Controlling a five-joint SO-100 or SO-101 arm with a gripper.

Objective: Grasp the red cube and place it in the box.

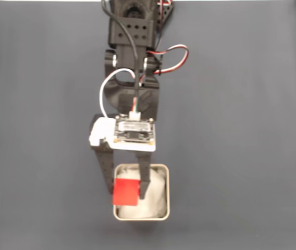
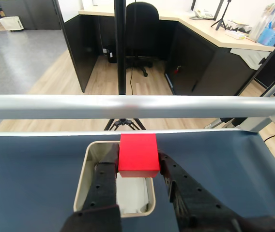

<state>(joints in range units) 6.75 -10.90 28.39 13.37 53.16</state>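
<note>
Tool [image 2: 138,175] clamping red cube [image 2: 138,153] above box [image 2: 81,181], dark mat [image 2: 31,174]

In the fixed view the box [image 1: 163,172] sat on the mat [image 1: 242,130] near the lower edge, directly below the arm [image 1: 132,62]. The cube [image 1: 125,192] hung over the box's left side, between the fingers of the gripper [image 1: 125,195]. In the wrist view the cube [image 2: 137,154] lay above the box [image 2: 85,169], with a rail [image 2: 128,106] crossing behind and an office chair [image 2: 140,29] beyond that.

Partly hidden box and cut-off arm
The red cube [image 2: 138,154] and gripper [image 2: 138,176] cover part of the box [image 2: 82,183]; the arm [image 1: 133,31] runs off the fixed view's top.
</note>
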